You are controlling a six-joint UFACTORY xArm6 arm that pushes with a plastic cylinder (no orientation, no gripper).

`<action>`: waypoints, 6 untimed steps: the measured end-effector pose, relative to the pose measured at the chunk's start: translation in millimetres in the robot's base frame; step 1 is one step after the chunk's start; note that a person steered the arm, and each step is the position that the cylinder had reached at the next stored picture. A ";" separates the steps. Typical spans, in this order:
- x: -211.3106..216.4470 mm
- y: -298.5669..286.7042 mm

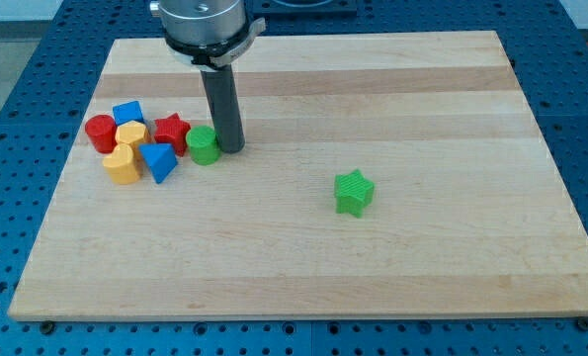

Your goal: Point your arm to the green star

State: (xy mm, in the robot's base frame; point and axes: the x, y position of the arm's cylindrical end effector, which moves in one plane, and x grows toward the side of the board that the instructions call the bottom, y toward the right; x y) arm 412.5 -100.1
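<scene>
Tip [232, 150] touching green cylinder [204, 145] at cluster's right edge; green star [353, 192] well apart, w/ bare board [452, 89] around.

My arm comes in from the view's top, left of the middle of the far edge of the board [303, 247], where its round grey and silver wrist housing [205, 25] is cut off by the frame. From the underside of that housing a straight dark rod [221, 104] drops down, nearly upright, leaning only slightly toward the view's right as it descends. My tip [231, 150] rests on the wood in the upper left part of the board, nearer the far edge than the near one, and well in from the left edge
</scene>
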 end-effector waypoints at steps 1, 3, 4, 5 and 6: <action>0.0 -5.8; 0.6 17.4; 6.7 76.6; 18.0 134.8; 30.8 185.0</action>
